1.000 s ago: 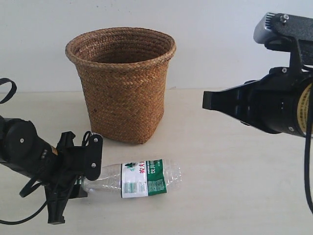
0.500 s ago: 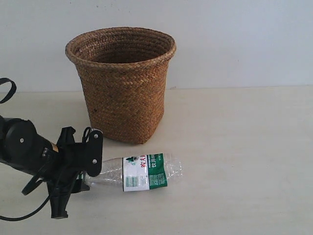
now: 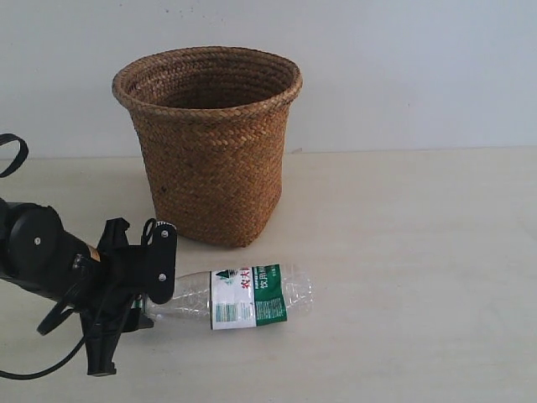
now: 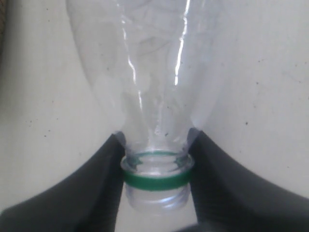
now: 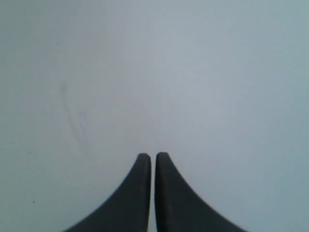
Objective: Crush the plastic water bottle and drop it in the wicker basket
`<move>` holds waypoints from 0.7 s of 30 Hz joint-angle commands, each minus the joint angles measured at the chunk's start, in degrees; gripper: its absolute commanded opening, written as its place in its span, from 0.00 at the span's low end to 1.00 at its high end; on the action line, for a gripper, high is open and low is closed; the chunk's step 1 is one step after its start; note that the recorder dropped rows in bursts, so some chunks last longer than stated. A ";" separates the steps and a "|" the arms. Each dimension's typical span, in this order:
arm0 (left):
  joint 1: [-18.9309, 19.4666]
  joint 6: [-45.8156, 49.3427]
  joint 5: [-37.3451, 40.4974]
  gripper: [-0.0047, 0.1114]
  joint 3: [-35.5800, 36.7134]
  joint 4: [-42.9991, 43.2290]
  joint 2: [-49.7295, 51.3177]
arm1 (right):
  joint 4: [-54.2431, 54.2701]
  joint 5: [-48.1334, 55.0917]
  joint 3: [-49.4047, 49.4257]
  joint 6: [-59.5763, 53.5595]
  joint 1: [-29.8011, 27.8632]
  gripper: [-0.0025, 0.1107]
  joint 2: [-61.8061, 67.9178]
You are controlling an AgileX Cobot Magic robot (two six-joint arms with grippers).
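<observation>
The plastic water bottle (image 3: 252, 295) lies on its side on the pale table (image 3: 403, 252), in front of the wicker basket (image 3: 210, 143), with its label facing up. My left gripper (image 3: 153, 290) is low at the front left and shut on the bottle's neck. In the left wrist view both fingers (image 4: 104, 179) press the neck of the clear bottle (image 4: 145, 72) at its green ring; below the ring are bare threads and no cap shows. My right gripper (image 5: 153, 157) is shut on nothing, faces a blank grey surface, and is outside the exterior view.
The basket stands upright at the back left, near a plain wall (image 3: 403, 75). A black cable (image 3: 10, 155) loops at the left edge beside the left arm.
The right arm has left the exterior view. The left gripper barely moved, and the bottle stayed in about the same place. Only the right gripper moved in the last half second.
</observation>
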 commanded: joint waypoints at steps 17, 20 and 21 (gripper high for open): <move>-0.23 -0.09 -0.54 0.07 -0.24 -1.10 -0.51 | -0.32 -1.69 2.91 0.14 -3.38 0.02 -2.80; -0.23 -0.09 -0.54 0.07 -0.24 -1.10 -0.51 | -0.32 -4.12 8.24 0.14 -3.38 0.02 -2.80; -0.23 -0.09 -0.54 0.07 -0.24 -1.10 -0.51 | -0.32 -5.02 10.66 0.14 -3.38 0.02 -2.80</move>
